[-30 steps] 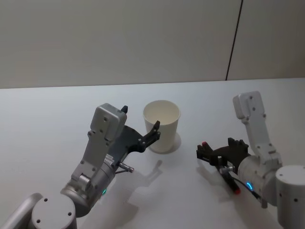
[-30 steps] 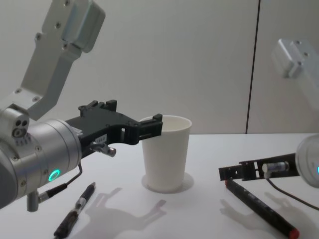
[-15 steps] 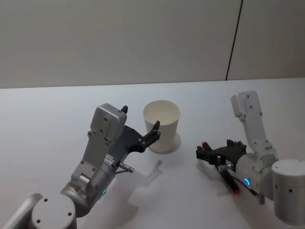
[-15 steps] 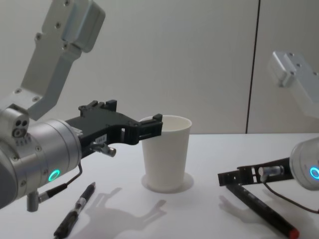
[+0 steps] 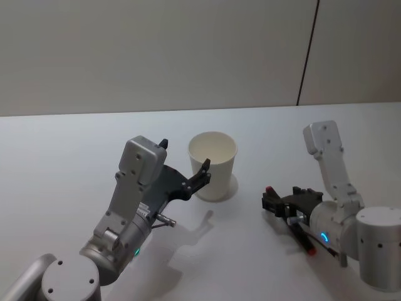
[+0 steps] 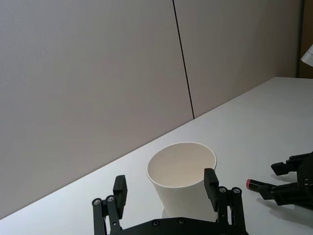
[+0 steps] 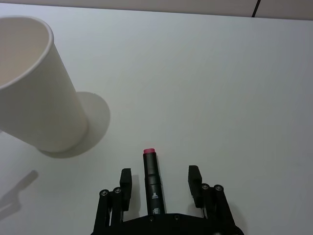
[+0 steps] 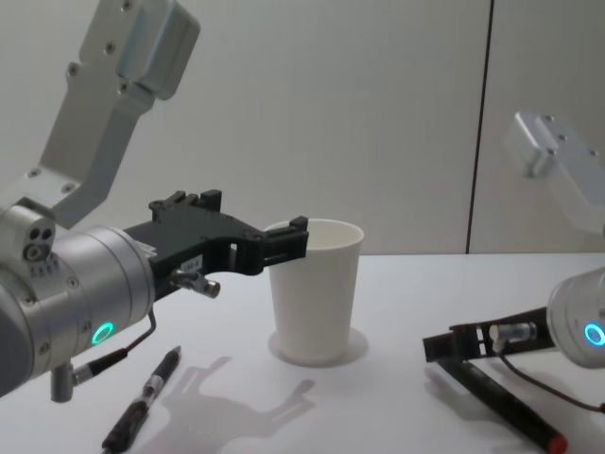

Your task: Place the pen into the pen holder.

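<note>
The pen holder (image 5: 213, 168) (image 8: 315, 295) (image 7: 36, 93) (image 6: 182, 177) is a white paper cup standing upright at the table's middle. A black pen (image 7: 151, 183) (image 5: 302, 237) (image 8: 501, 402) with a red end lies flat on the table to its right. My right gripper (image 7: 160, 171) (image 5: 276, 202) (image 8: 446, 344) is open and low over the table, one finger on each side of the pen. My left gripper (image 5: 185, 157) (image 8: 276, 248) (image 6: 165, 180) hovers open beside the cup's left side at rim height, holding nothing.
A second black pen (image 8: 142, 405) with a silver clip lies on the table under my left arm. The white table (image 5: 75, 157) runs back to a grey wall; open room lies left of the cup and between cup and right gripper.
My right gripper has sunk lower toward the table and drawn back slightly, its fingers now down around the pen. The left arm and the cup have not moved.
</note>
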`<state>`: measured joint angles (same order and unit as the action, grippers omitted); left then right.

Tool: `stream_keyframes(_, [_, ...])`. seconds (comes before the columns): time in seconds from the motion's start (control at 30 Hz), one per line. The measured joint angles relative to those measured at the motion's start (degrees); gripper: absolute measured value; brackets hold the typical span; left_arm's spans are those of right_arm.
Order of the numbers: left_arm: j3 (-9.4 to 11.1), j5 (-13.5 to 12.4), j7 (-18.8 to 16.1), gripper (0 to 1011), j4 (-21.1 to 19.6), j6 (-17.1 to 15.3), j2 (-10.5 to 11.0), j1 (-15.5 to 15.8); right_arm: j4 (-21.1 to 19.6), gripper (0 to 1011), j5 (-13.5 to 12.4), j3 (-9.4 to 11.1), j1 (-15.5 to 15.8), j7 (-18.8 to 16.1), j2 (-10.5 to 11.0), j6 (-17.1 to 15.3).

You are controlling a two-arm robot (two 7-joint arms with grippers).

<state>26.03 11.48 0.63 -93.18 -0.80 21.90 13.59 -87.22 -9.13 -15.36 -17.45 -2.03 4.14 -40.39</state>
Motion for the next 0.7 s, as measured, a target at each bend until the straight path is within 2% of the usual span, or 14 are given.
stream_keyframes(0.07, [0.0, 0.0, 0.0, 1004, 0.0, 0.0, 0.0, 0.0, 0.3, 723, 0.1, 0.1, -0.1, -0.1, 0.0, -0.1])
stream_keyframes(0.2, [0.0, 0.0, 0.0, 1004, 0.0, 0.0, 0.0, 0.0, 0.8, 565, 0.3, 0.1, -0.4, -0.3, -0.1, -0.4])
stream_keyframes(0.3, [0.0, 0.0, 0.0, 1004, 0.0, 0.0, 0.0, 0.0, 1.2, 503, 0.5, 0.2, -0.5, -0.5, -0.2, -0.6])
stream_keyframes(0.37, [0.0, 0.0, 0.0, 1004, 0.0, 0.0, 0.0, 0.0, 1.3, 394, 0.6, 0.2, -0.5, -0.5, -0.2, -0.7])
stream_keyframes(0.4, [0.0, 0.0, 0.0, 1004, 0.0, 0.0, 0.0, 0.0, 1.5, 394, 0.6, 0.3, -0.6, -0.6, -0.2, -0.8])
stream_keyframes(0.47, [0.0, 0.0, 0.0, 1004, 0.0, 0.0, 0.0, 0.0, 1.5, 301, 0.7, 0.3, -0.6, -0.6, -0.3, -0.8])
stream_keyframes(0.57, [0.0, 0.0, 0.0, 1004, 0.0, 0.0, 0.0, 0.0, 1.7, 243, 0.9, 0.3, -0.6, -0.7, -0.3, -0.9])
stream_keyframes(0.6, [0.0, 0.0, 0.0, 1004, 0.0, 0.0, 0.0, 0.0, 1.7, 184, 1.0, 0.3, -0.6, -0.8, -0.3, -0.9])
stream_keyframes(0.7, [0.0, 0.0, 0.0, 1004, 0.0, 0.0, 0.0, 0.0, 1.8, 172, 1.1, 0.3, -0.6, -0.8, -0.4, -0.9])
